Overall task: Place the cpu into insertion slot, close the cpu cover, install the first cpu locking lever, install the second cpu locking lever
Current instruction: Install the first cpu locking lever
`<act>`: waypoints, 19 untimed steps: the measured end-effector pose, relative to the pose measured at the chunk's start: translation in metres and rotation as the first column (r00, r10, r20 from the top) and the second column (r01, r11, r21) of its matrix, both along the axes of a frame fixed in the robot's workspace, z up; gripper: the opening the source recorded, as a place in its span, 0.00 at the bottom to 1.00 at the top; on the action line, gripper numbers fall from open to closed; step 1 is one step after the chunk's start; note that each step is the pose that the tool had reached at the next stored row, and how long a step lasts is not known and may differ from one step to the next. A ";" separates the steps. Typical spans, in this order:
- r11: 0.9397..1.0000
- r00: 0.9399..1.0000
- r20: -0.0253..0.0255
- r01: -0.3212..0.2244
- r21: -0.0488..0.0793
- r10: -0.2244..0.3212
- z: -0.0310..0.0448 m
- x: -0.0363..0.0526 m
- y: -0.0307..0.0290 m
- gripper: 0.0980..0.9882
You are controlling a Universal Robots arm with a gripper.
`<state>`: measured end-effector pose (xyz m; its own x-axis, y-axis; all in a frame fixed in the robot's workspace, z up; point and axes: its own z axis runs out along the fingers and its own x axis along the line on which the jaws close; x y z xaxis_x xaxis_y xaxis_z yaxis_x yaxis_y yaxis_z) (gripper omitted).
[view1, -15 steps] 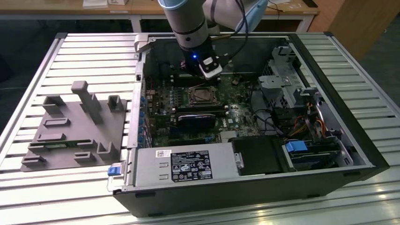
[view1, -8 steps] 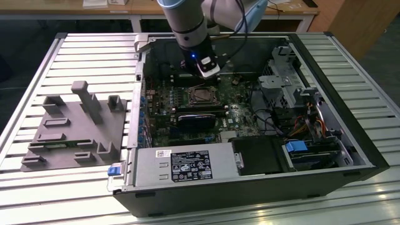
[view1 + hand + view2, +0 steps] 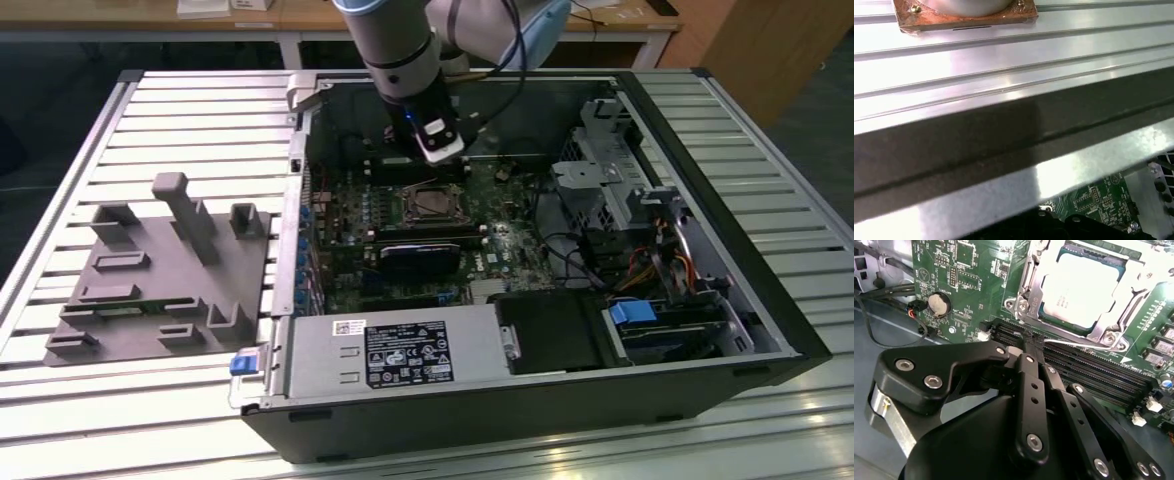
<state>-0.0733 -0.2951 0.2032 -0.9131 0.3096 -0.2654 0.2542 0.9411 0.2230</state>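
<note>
The cpu (image 3: 1079, 287) lies flat in the insertion slot (image 3: 430, 203) on the green board. Its dull silver top shows through the window of the cpu cover (image 3: 1104, 326), which is down over it. A thin silver locking lever (image 3: 1084, 346) stretches out over the black memory slots beside the socket. My gripper (image 3: 1031, 337) is shut, and its black fingertips meet right at the free end of that lever. Whether they pinch the lever or only touch it I cannot tell. In the exterior view the gripper (image 3: 441, 150) hangs inside the open case just behind the socket.
The open computer case (image 3: 747, 330) lies on a slatted aluminium table (image 3: 174, 110). A grey fixture block (image 3: 160, 270) stands on the exterior view's left. Cables (image 3: 587, 260), a drive cage and a power supply (image 3: 387, 350) surround the board. A coin cell (image 3: 938, 303) sits near the memory slots (image 3: 1094, 375).
</note>
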 end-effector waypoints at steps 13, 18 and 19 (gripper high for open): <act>0.998 0.998 0.001 0.055 -0.001 -0.055 -0.0016 -0.0041 0.0029 0.00; 0.997 0.997 0.001 0.079 -0.001 -0.079 -0.0031 -0.0041 0.0029 0.00; 0.997 0.997 0.001 0.082 -0.001 -0.082 -0.0036 -0.0041 0.0029 0.00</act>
<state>-0.0774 -0.2923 0.1996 -0.8843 0.3833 -0.2665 0.3306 0.9173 0.2221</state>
